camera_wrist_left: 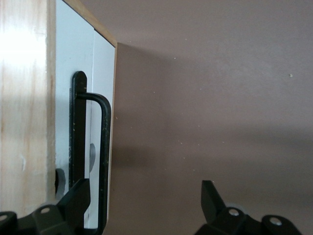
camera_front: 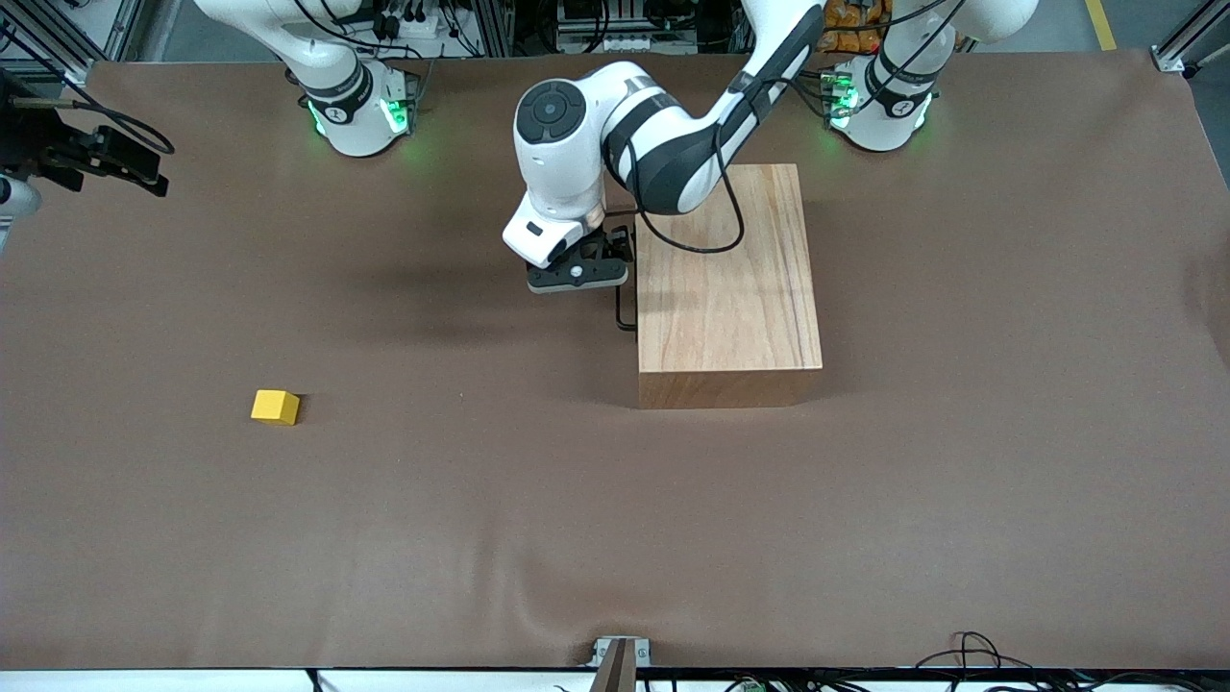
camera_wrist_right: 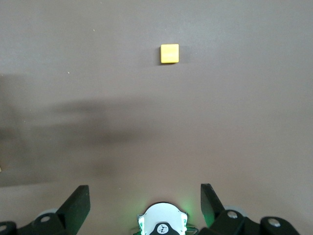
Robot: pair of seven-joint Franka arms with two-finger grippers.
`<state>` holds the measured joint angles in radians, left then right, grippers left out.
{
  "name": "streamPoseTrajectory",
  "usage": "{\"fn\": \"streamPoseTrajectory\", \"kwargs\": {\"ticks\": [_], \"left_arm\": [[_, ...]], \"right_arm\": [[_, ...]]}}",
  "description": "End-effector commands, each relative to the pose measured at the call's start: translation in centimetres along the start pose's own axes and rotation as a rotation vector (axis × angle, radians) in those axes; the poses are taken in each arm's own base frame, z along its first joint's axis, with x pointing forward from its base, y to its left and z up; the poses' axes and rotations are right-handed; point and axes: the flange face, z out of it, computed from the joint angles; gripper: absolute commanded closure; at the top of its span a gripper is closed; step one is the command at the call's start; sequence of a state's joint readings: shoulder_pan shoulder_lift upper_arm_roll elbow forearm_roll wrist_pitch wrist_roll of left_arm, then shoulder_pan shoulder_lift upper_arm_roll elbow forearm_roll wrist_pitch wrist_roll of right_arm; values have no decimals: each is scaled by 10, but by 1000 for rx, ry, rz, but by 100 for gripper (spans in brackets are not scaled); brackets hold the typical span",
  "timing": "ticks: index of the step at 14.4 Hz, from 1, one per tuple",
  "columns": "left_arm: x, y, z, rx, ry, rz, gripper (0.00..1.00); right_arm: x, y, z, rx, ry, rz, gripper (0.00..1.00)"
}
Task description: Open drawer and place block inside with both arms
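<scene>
Left gripper [camera_wrist_left: 144, 205]: jaws wide at the handle [camera_wrist_left: 103, 147]; you see its lower end cut off.
Right gripper [camera_wrist_right: 144, 205]: spread wide, high over table, waiting.
Block [camera_front: 276, 407]: 8 o'clock from cabinet [camera_front: 725, 288], well apart.
Drawer [camera_wrist_left: 80, 98]: shut.

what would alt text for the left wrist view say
The left tool is open in front of the wooden cabinet, one finger close beside the thin black handle on the closed drawer's white front, the other over the bare brown table. Nothing is gripped yet.
</scene>
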<state>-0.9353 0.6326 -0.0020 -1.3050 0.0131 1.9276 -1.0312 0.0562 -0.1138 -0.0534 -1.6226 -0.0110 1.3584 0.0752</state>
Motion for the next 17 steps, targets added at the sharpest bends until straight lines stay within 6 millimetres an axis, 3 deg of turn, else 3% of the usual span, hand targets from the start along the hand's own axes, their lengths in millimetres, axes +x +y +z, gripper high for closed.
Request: {"fn": "streamPoseTrajectory", "kwargs": {"ticks": [1, 7, 11, 13, 17], "left_arm": [[-5, 9, 7, 29, 28, 11, 0], [-5, 11, 26, 49, 19, 16, 0], [-7, 11, 32, 74, 31, 37, 0], [-7, 10, 32, 82, 27, 43, 0], [-12, 11, 49, 116, 29, 85, 0]], "right_arm": [[9, 6, 7, -10, -5, 18, 0], [24, 2, 15, -5, 13, 14, 0], [21, 1, 9, -3, 30, 14, 0], [38, 8, 21, -1, 57, 27, 0], [60, -2, 37, -4, 74, 15, 0]]}}
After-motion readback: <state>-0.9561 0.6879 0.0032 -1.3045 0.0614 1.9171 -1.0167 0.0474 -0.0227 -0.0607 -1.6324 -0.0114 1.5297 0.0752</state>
